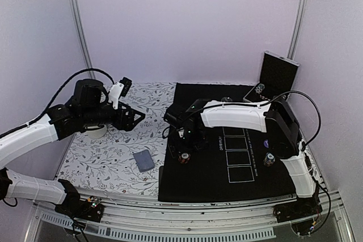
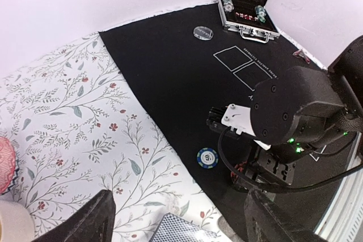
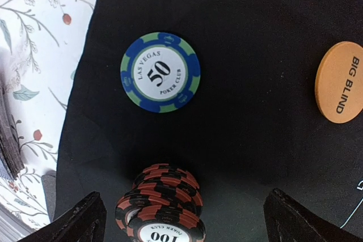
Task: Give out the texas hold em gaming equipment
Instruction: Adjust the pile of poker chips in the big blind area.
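Red-and-black chip stack (image 3: pixel 161 211) stands on the black mat (image 3: pixel 255 26) near its left edge, under the right tool (image 3: pixel 187 219), spread wide and empty. Left tool (image 2: pixel 181 219), also spread and empty, hangs over the card deck (image 2: pixel 184 232). Chip placement looks done; next, lift clear without toppling the stack.

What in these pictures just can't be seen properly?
- Right wrist view: the red chip stack is cut by the bottom edge, so its chips cannot be counted.
- Right wrist view: the orange Big Blind disc runs off the right edge.
- Left wrist view: the card deck is cropped by the bottom edge.
- Top view: the case contents are too small to tell.
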### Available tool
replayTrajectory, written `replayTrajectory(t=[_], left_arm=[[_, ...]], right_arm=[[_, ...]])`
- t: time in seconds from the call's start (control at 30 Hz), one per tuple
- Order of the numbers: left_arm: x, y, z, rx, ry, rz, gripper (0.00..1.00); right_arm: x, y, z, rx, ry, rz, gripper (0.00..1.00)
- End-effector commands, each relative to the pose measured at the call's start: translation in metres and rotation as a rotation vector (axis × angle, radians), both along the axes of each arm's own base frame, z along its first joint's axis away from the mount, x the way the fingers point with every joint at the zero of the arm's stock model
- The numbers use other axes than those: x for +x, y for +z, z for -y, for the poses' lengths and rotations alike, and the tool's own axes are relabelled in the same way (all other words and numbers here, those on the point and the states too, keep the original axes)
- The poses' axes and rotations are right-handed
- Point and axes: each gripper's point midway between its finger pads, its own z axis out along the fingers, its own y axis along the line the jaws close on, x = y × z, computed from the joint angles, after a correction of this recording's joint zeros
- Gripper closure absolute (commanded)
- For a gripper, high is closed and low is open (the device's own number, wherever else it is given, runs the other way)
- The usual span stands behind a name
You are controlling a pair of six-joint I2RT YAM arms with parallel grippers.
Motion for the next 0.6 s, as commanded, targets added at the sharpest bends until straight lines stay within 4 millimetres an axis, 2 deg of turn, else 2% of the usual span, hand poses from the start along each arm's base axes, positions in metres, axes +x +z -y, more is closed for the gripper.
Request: replayTrajectory(t=[0.0, 0.03, 0.07, 0.13, 0.23, 0.43, 0.57], left_arm=[[0.0, 0.003, -0.005, 0.045, -0.01, 0.023, 0.19], [0.0, 0.002, -0.005, 0.049, -0.014, 0.022, 0.19], [0.0, 0.001, -0.005, 0.052, -0.015, 0.023, 0.19], [-0.001, 0.0, -0.006, 0.055, -0.016, 0.022, 0.19], [-0.002, -0.003, -0.006, 0.057, -0.021, 0.015, 0.19], [-0.001, -0.005, -0.008, 0.057, -0.018, 0.012, 0.19], [0.0, -0.006, -0.008, 0.053, -0.021, 0.006, 0.19]], right_arm=[[-0.005, -0.011, 0.003, -0.074, 0.025, -0.005, 0.0], [-0.006, -0.011, 0.003, -0.076, 0.028, -0.008, 0.02], [-0.008, -0.023, 0.004, -0.1, 0.034, -0.024, 0.05], [-0.01, -0.03, 0.001, -0.114, 0.047, -0.034, 0.09], [-0.011, -0.033, -0.003, -0.129, 0.064, -0.034, 0.14], [-0.011, -0.038, 0.001, -0.159, 0.064, -0.035, 0.32], [-0.013, -0.038, 0.004, -0.178, 0.06, -0.036, 0.4]])
